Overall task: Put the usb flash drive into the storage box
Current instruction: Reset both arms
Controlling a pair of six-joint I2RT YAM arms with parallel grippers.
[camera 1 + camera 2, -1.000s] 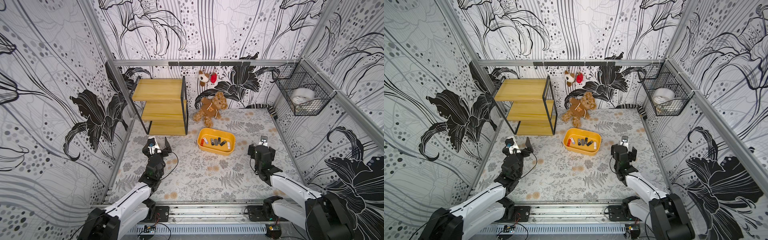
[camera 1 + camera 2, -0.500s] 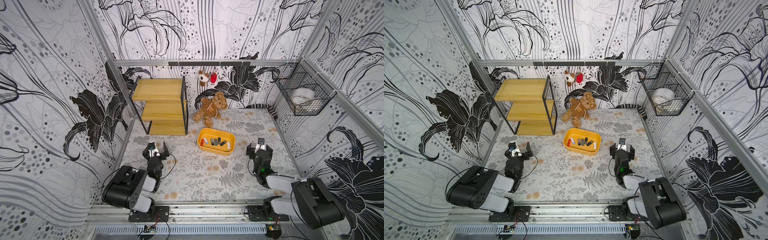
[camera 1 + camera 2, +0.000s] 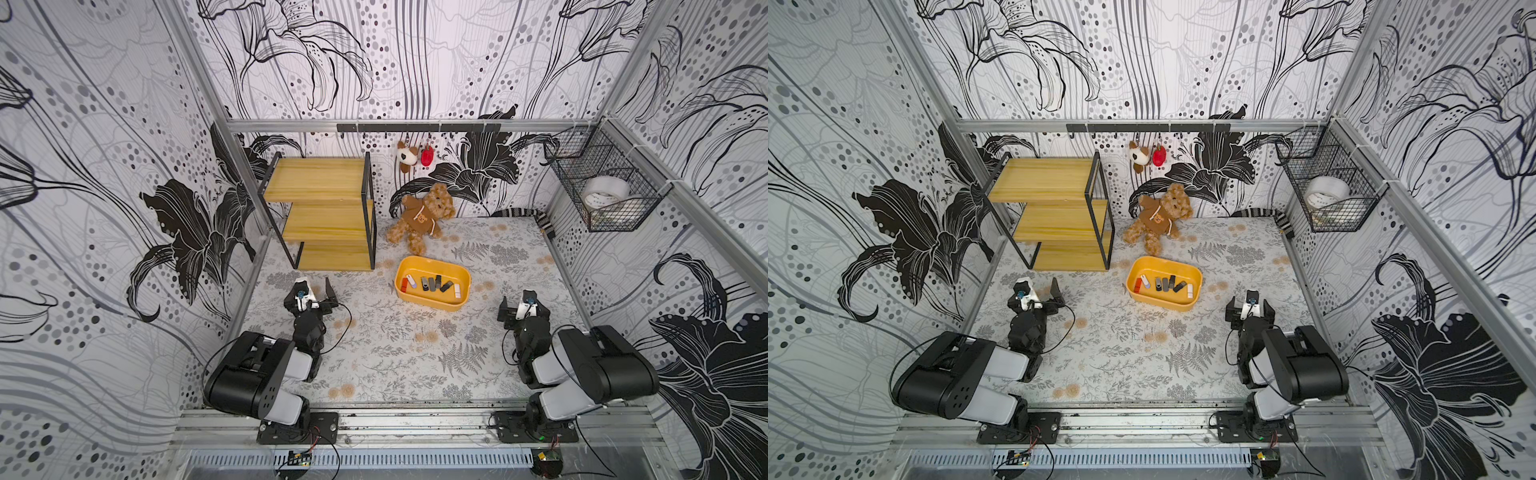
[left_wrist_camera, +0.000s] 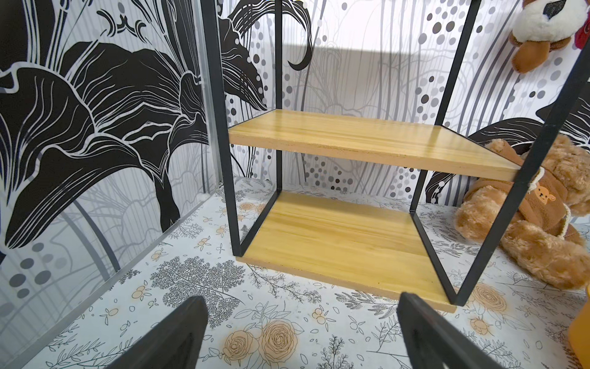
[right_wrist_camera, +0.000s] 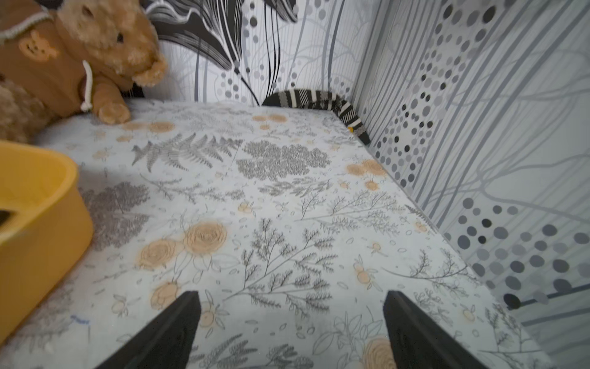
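- While both arms sit folded back near their bases, your left gripper stands spread wide and holds nothing, low over the worktop in front of the wooden shelf rack.
- Your right gripper is just as wide apart and empty. In its wrist view you see only patterned cloth between the fingers.
- You find the storage box mid-worktop, between the two grippers and apart from both. Its long axis runs side to side, the right end a little nearer the arm bases.
- Inside it, the usb flash drives lie flat in a row along that long axis.
- Most of them point across the box, front to back. One black drive slants diagonally.
- A teddy bear lies just behind the box, against the back wall.
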